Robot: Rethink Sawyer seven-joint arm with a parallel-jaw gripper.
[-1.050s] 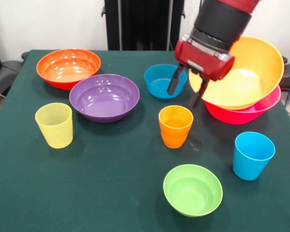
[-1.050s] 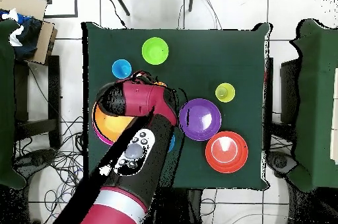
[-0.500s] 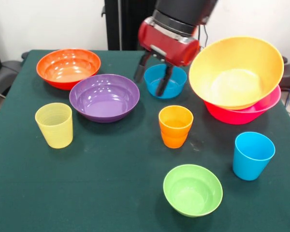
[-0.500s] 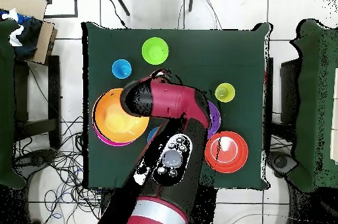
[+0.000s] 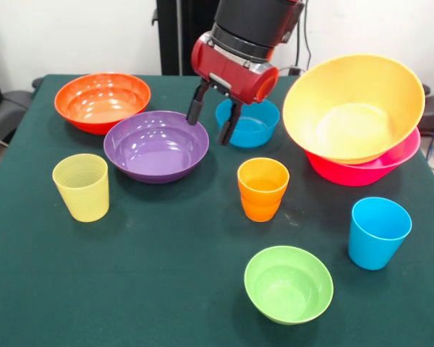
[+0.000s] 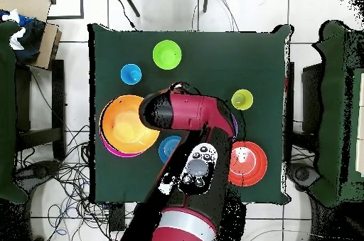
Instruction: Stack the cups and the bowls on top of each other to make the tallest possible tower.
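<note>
We are hovering tool [image 5: 210,123], fingers spread and empty, at upper centre over purple bowl [image 5: 156,145] rim beside small blue bowl [image 5: 249,121]. Risk: tilted large orange bowl [image 5: 354,107] sliding off hot pink bowl [image 5: 369,170] if bumped.
</note>
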